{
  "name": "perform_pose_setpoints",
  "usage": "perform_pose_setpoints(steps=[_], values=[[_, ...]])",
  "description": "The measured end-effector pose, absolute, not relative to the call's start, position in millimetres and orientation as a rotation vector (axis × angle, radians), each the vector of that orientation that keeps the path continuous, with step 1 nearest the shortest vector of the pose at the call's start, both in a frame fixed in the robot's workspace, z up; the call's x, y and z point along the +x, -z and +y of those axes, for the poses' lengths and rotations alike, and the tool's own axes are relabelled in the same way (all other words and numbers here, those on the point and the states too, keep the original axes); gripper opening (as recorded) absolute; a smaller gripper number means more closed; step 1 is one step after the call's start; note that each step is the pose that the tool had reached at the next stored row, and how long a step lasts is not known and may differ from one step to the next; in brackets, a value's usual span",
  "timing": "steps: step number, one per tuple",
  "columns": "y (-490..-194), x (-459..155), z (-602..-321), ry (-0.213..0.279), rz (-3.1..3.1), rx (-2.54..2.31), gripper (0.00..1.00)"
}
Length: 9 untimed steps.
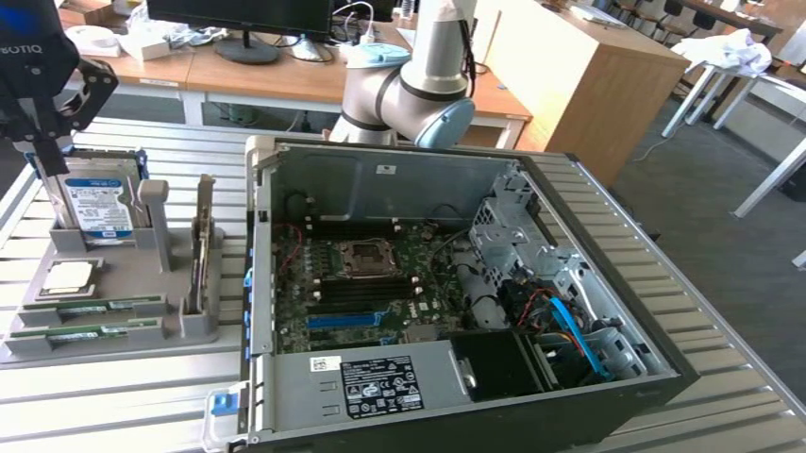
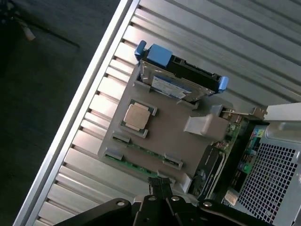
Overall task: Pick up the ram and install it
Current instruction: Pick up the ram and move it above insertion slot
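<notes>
**Exterior view:** The arm's gripper (image 1: 48,142) hangs over the grey parts holder (image 1: 189,326) at the exterior view's left, high up in front of the upright hard drive (image 1: 98,209), and carries nothing. Two green ram sticks (image 1: 94,306) lie flat in the holder's front slots, near the processor (image 1: 70,276). The open computer case (image 1: 655,377) stands just beside the holder, and no stick can be made out on its motherboard (image 1: 365,283).

**Wrist view:** The jaws are pressed together and empty, poised above the holder's edge near the ram sticks (image 2: 141,150). By this showing, neither the pick-up nor the installation is yet done.
</notes>
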State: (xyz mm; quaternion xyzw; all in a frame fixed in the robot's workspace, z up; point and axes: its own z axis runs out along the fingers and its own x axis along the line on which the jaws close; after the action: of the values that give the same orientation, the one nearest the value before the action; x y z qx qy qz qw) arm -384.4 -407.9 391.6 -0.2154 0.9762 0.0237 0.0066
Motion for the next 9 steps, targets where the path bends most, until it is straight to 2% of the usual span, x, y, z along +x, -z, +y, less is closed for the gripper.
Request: perform_pose_setpoints(steps=[9], values=[[-391.3, -384.4, -407.9, -0.076, 2.999, -0.900, 0.10]])
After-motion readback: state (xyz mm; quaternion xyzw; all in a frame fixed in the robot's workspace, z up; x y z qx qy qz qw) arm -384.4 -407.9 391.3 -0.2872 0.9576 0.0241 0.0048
